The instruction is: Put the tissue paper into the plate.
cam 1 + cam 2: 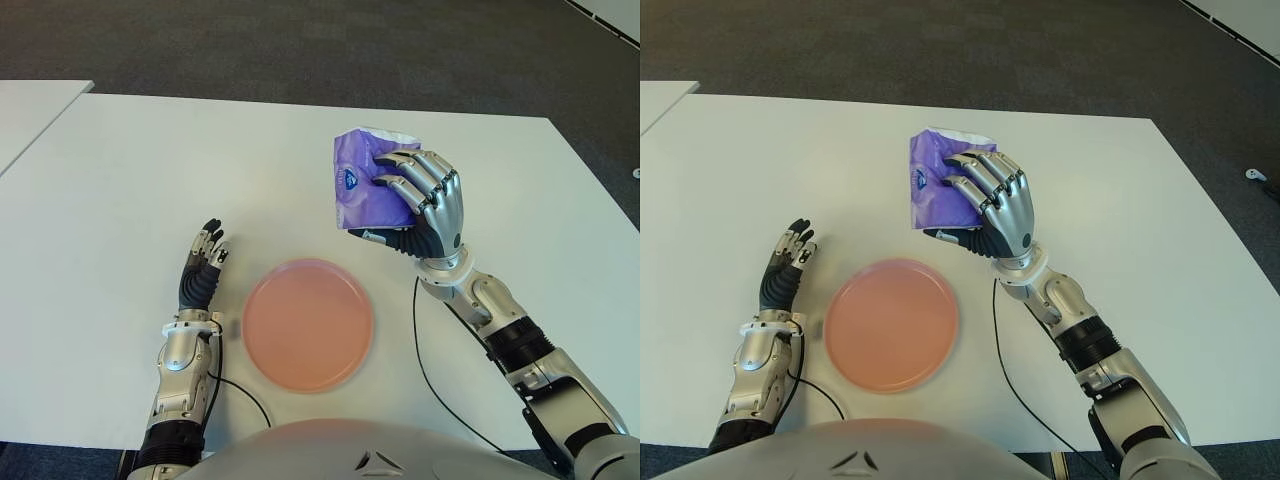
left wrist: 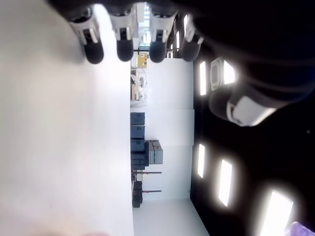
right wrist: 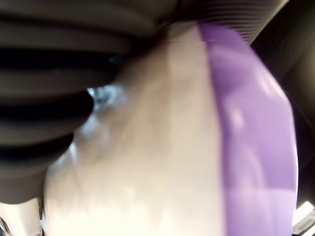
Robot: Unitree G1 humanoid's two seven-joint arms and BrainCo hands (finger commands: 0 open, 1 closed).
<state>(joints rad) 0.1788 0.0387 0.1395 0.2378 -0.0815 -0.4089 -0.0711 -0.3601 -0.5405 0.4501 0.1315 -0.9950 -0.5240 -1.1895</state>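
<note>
A purple pack of tissue paper (image 1: 358,180) is held in the air above the white table (image 1: 120,200), behind and to the right of the pink plate (image 1: 308,323). My right hand (image 1: 420,205) is shut on the pack, fingers over its front and thumb under it. In the right wrist view the pack (image 3: 246,123) fills the picture, pressed against the palm. The plate lies flat near the table's front edge with nothing in it. My left hand (image 1: 203,262) shows to the left of the plate, fingers stretched out and holding nothing.
A black cable (image 1: 425,370) runs over the table beside my right forearm. A second white table (image 1: 30,110) stands at the far left. Dark carpet (image 1: 300,40) lies beyond the table's far edge.
</note>
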